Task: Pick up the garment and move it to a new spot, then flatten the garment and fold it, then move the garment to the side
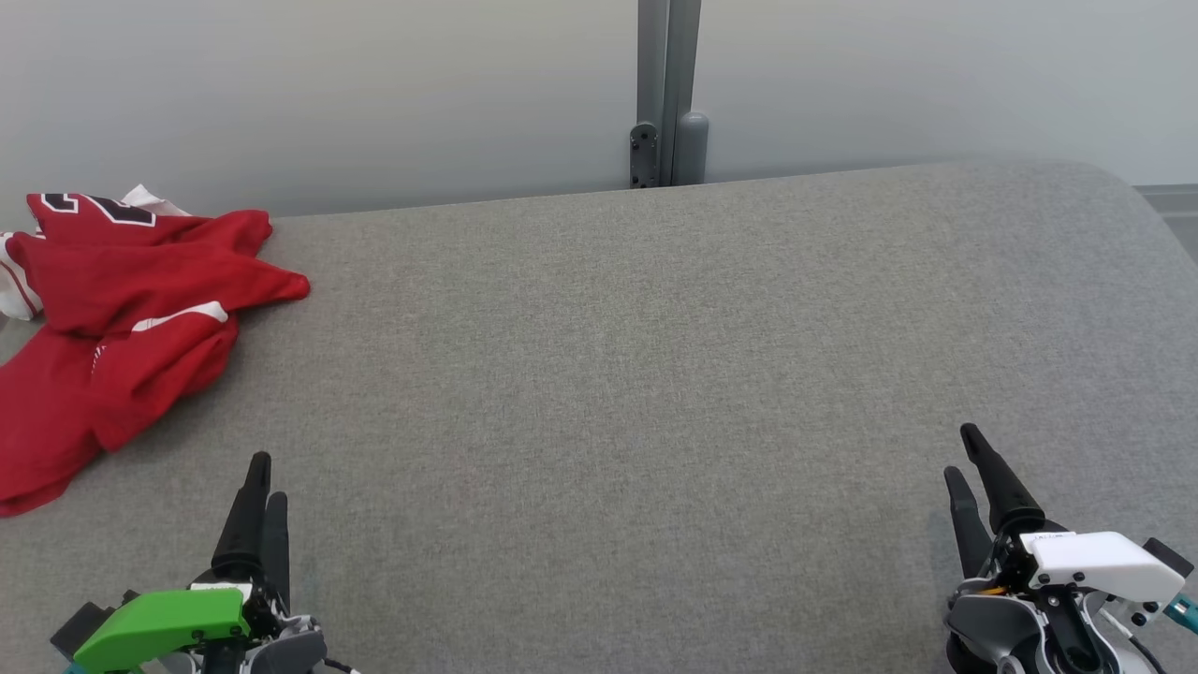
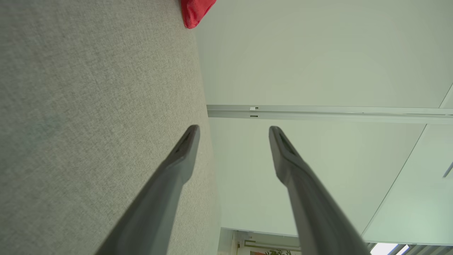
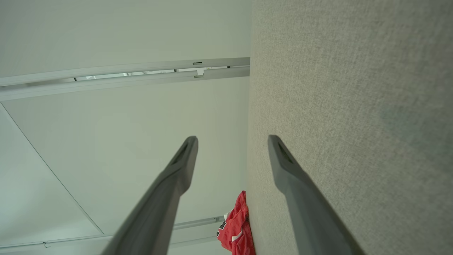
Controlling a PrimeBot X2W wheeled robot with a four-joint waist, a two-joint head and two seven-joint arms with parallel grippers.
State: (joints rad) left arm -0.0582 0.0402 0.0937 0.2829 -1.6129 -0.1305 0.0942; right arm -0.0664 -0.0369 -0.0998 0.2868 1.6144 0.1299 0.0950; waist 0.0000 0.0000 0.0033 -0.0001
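Since the left jaws and the right jaws are both seen spread wide with nothing between them, the first step, picking up the garment, is judged to be in hand but not yet begun. The long dark fingers [image 1: 245, 515] of the left jaws are found at seven o'clock in the head view, pointing toward twelve. Those of the right jaws are found at five o'clock, tilted slightly toward eleven. Both wrists appear rolled on their sides. In each wrist view one finger is seen against grey cloth and the other against the pale wall [image 1: 328, 94], so the jaws are judged to part up and down rather than across. A green housing [image 1: 159, 622] is carried behind the left jaws and a white housing [image 1: 1104, 552] behind the right. Between the two arms the grey fabric-covered tabletop [image 1: 608, 374] is spread. The garment [image 1: 122, 318], a red jersey with white trim and dark numerals, is seen crumpled at nine to ten o'clock by the tabletop's left edge, near the left jaws and well apart from the right. For the next move, the left arm would need to be swung toward ten o'clock, lowered, and its jaws shut on a raised fold.
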